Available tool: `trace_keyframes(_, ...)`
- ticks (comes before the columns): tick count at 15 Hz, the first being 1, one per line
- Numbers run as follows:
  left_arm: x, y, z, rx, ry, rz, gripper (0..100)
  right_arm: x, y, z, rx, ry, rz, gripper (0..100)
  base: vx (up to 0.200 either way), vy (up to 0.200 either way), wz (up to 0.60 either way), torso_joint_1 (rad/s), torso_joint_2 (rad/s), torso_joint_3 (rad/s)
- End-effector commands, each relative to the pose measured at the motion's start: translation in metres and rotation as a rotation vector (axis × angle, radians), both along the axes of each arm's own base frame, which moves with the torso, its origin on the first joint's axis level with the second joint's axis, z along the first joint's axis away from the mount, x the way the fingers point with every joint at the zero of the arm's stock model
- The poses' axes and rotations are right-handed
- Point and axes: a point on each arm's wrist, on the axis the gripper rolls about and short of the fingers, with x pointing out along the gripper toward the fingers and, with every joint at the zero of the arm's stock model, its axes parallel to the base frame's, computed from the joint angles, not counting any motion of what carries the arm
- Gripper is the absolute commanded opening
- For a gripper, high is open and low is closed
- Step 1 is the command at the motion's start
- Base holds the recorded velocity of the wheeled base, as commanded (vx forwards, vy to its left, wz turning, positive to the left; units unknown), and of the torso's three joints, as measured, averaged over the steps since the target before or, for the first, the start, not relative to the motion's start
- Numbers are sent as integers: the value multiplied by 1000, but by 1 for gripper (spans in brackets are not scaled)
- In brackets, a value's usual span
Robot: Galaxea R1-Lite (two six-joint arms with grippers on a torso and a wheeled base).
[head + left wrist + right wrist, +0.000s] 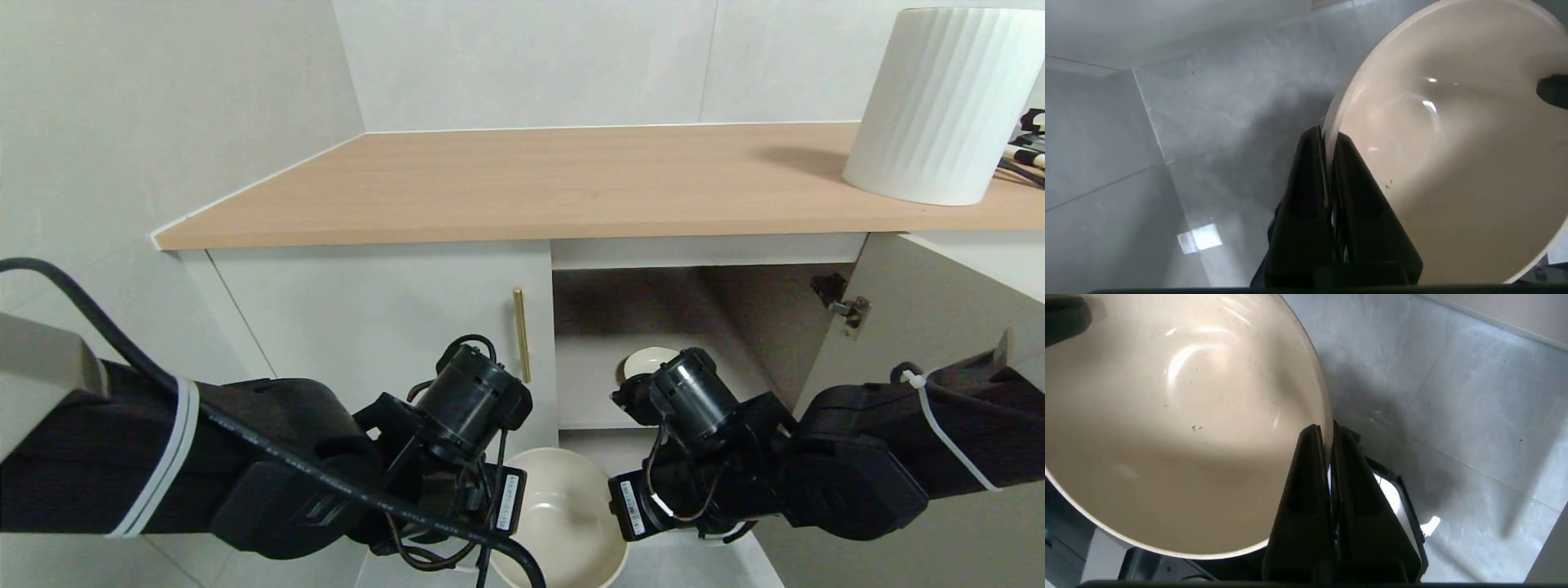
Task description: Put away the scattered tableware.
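Spanning tiled walls [522,65], wooden countertop [531,180]; cupboard [367,318] open.

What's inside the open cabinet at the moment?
A pale dish sits on the floor of the open cabinet. The right arm covers the dish's near part and some floor beside it, so anything else there cannot be seen.

Countertop [531,180] bears white ribbed canister [939,106]; cabinet shelf [588,384] holds small bowl [647,359].
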Motion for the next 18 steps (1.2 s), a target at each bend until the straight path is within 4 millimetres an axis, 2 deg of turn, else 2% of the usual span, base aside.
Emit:
trace_keyframes(1, 0, 0, 1, 0, -2, 1, 100, 0, 0, -1, -2, 3, 1, 0, 0, 0, 0, 0, 0, 0)
trace_keyframes(8, 0, 0, 2, -6, -4, 2, 100, 1, 1, -4, -10, 8, 2, 0, 0, 0, 0, 0, 0, 0)
trace_keyframes(12, 0, 1, 8, -26, -21, 9, 100, 9, 6, -13, -41, -15, -39, 0, 0, 0, 0, 0, 0, 0)
trace_keyframes(14, 0, 2, 9, -29, -25, 10, 100, 27, 3, -27, -54, -80, -130, 0, 0, 0, 0, 0, 0, 0)
trace_keyframes(17, 0, 2, 10, -31, -27, 12, 100, 54, -12, -21, 45, -174, -280, 0, 0, 0, 0, 0, 0, 0)
trace_keyframes(18, 0, 2, 10, -31, -27, 12, 100, 72, -30, -15, 69, -218, -353, 0, 0, 0, 0, 0, 0, 0)
